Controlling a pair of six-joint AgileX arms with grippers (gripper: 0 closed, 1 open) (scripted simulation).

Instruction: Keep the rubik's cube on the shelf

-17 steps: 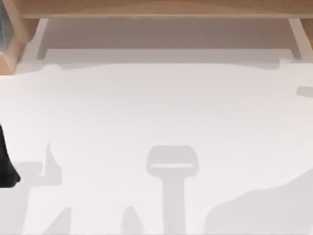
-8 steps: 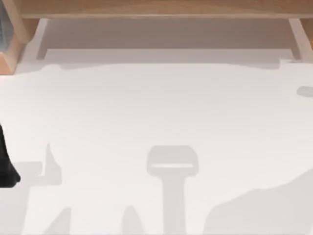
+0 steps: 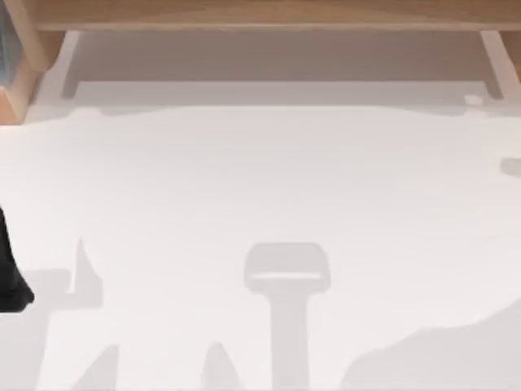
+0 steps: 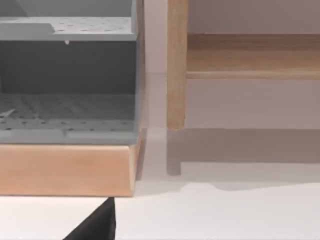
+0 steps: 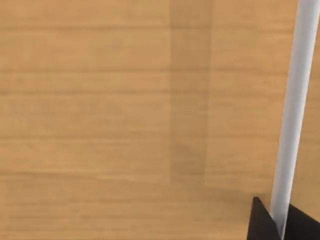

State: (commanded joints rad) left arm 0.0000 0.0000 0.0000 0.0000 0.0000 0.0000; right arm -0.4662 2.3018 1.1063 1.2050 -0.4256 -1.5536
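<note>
Across the top view the white table (image 3: 260, 179) takes up most of the ground, crossed by soft shadows, and the shelf (image 3: 260, 12) runs along its far edge as one long light-brown plank on side posts. At the table's left edge stands the left arm (image 3: 10, 269), parked low and dark. The left wrist view adds what the top view barely hints at: a grey perforated rack (image 4: 67, 65) on a wooden base (image 4: 65, 170), just beside a shelf post (image 4: 176, 65), with the left gripper (image 4: 97, 224) as a dark wedge over the table; whether it holds anything I cannot tell. The right wrist view looks closely onto wood grain, probably the shelf's plank, with a pale bar (image 5: 295, 100) running down to the right gripper (image 5: 280, 227); its grip I cannot tell either. Where the rubik's cube lies I cannot tell. By judgement it should handle as light and rigid, with smooth, slightly slippery stickers, best taken squarely across two opposite flat faces near their middles, not by edges or corners, since its layers may twist.
</note>
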